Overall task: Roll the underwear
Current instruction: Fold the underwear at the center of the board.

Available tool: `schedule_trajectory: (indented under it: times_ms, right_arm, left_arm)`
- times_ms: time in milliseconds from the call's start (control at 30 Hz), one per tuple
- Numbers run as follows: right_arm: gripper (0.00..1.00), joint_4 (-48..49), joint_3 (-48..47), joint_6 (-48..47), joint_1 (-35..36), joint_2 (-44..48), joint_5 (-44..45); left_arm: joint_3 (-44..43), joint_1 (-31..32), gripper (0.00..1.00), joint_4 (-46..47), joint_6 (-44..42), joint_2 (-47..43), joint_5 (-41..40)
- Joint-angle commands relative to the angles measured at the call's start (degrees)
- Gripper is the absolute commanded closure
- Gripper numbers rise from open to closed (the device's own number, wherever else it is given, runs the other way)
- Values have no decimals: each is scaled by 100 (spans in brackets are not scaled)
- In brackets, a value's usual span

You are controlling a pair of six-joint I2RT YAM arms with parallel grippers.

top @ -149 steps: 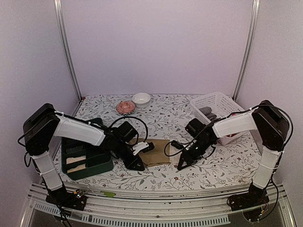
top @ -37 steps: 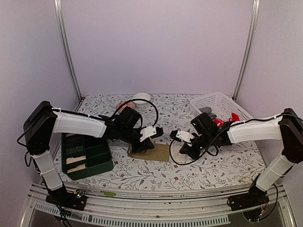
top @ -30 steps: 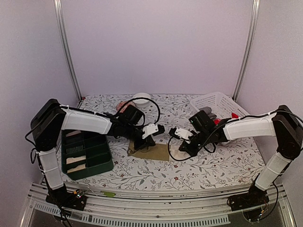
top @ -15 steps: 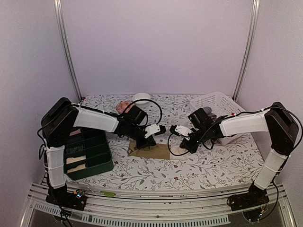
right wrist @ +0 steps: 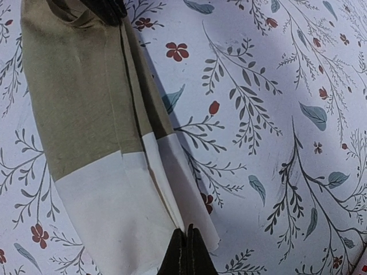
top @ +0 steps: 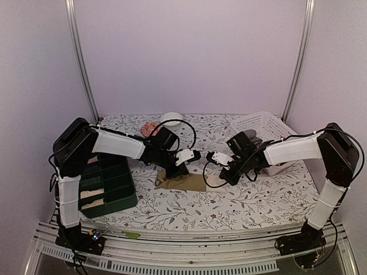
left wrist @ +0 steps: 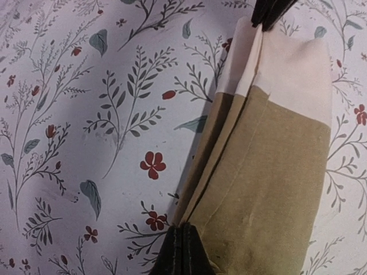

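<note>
Left wrist view, left claw (left wrist: pixel 182 252) clamped on khaki underwear (left wrist: pixel 269 189), right claw (left wrist: pixel 269 8) pinching its cream band (left wrist: pixel 292 74), floral table (left wrist: pixel 86 114)

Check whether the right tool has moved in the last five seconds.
Yes. The right tool, shut on the underwear, moved away from the near edge toward the white basket.

Matt khaki-tan underwear (left wrist: pixel 269 195) of soft, finely woven cloth with a paler cream band, smooth matt floral-print tablecloth (left wrist: pixel 86 114), white plastic lattice basket (top: pixel 261 122), dark green plastic compartment box (top: pixel 117 201) with a slight sheen, glossy white bowl (top: pixel 171 119), dull silver metal frame posts (top: pixel 81 57)
</note>
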State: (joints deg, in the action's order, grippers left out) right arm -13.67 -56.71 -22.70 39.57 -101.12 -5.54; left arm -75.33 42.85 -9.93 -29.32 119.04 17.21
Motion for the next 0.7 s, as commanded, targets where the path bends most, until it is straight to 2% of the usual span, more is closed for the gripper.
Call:
schedule_trajectory:
  times_ms: [0, 33, 67, 133, 200, 267, 433, 667]
  right_arm:
    - [100, 97, 19, 141, -64, -67, 290]
    - [100, 81, -8, 175, -64, -71, 298]
    - [91, 64, -36, 229, -64, -56, 310]
    - [80, 14, -100, 300, -64, -3, 340]
    - [69, -62, -156, 376, -66, 70, 454]
    - [65, -222, -310, 456, -101, 93, 561]
    - [64, -728, -864, 688, -168, -40, 429]
    - [66, -1524, -1560, 1050, -319, -500, -783]
  left_arm:
    - [-306, -128, 98, 124, 56, 163, -264]
    - [-370, -140, 93, 113, 126, 183, -391]
    - [-419, -156, 87, 87, 229, 178, -467]
    - [-471, -237, 74, 18, 413, 67, -514]
    - [-480, -285, 67, -118, 576, -140, -647]
    - [-386, -289, 61, -223, 663, -409, -797]
    - [-16, -287, 63, -840, 1037, -1118, -897]
    - [811, -283, 71, -1318, 1961, -1854, -660]
